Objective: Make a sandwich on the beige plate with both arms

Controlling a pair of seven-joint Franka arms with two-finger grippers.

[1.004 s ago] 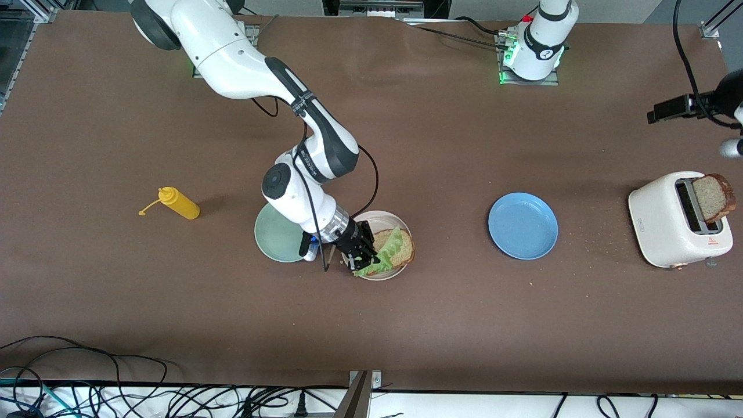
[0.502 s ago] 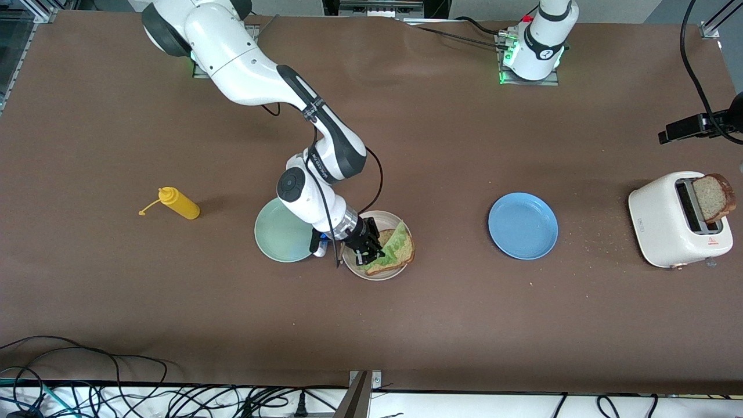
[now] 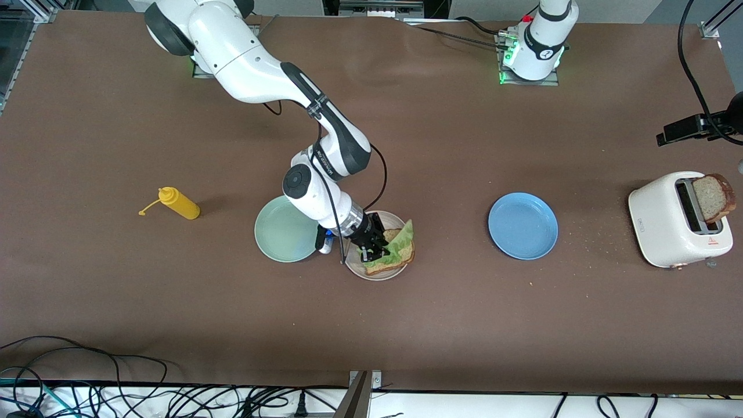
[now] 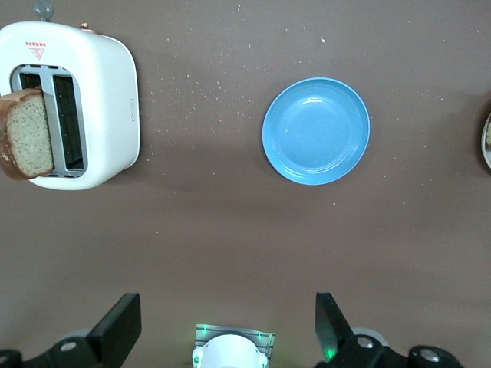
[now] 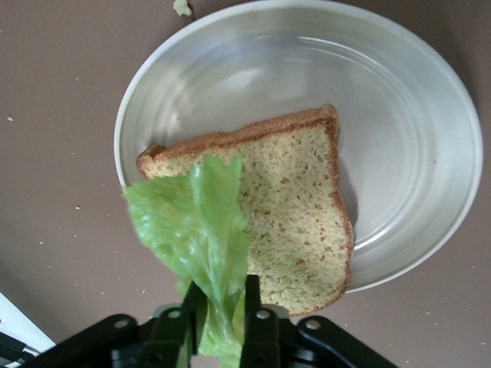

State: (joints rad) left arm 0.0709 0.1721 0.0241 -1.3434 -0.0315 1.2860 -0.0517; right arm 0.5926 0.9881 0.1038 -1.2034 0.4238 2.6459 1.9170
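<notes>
My right gripper (image 3: 374, 251) is shut on a ruffled green lettuce leaf (image 3: 401, 244) and holds it low over the beige plate (image 3: 377, 276). One brown bread slice (image 3: 397, 266) lies on that plate, and the leaf hangs over one side of it. In the right wrist view the fingers (image 5: 251, 295) pinch the leaf (image 5: 196, 222) beside the slice (image 5: 295, 207) on the plate (image 5: 414, 115). The second slice (image 3: 713, 197) sticks out of the white toaster (image 3: 667, 220). My left gripper (image 4: 226, 310) is open and empty, high over the table.
A blue plate (image 3: 522, 226) sits between the beige plate and the toaster. A mint green plate (image 3: 281, 238) sits close beside the beige plate toward the right arm's end. A yellow squeeze bottle (image 3: 179, 203) lies nearer that end. Crumbs lie round the toaster (image 4: 107, 84).
My right gripper has carried the lettuce a little toward the left arm's end, farther over the bread on the beige plate. The left arm's hand has shifted slightly.
</notes>
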